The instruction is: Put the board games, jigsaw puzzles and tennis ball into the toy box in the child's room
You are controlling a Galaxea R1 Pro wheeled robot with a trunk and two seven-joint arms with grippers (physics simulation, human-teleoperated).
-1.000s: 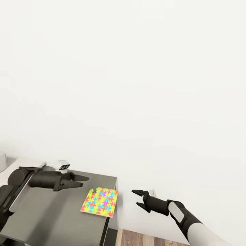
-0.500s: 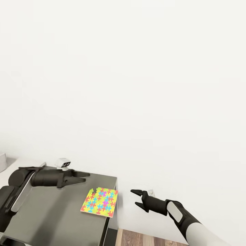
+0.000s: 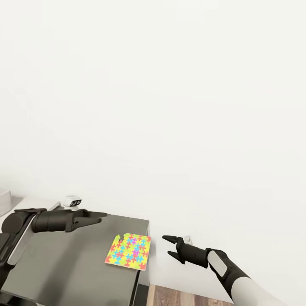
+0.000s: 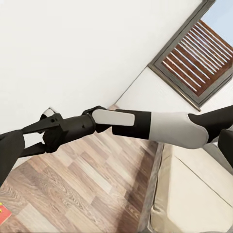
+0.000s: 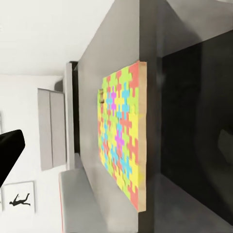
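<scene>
The jigsaw puzzle (image 3: 128, 250) lies flat at the dark table's (image 3: 63, 272) outer corner. The right gripper (image 3: 169, 246), fingers spread, hovers just off that corner; ideally it approaches level and pinches the overhanging edge.

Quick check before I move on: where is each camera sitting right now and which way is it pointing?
Head view: high on the robot, facing the white wall, over the dark grey table top with the flat mosaic-patterned jigsaw puzzle; left gripper and right gripper both show.
Left wrist view: on the left arm, looking across at the right arm, above the wood-plank floor and beige bed.
Right wrist view: on the right arm, facing the puzzle's edge.
Shared: the puzzle, head and right wrist views.
</scene>
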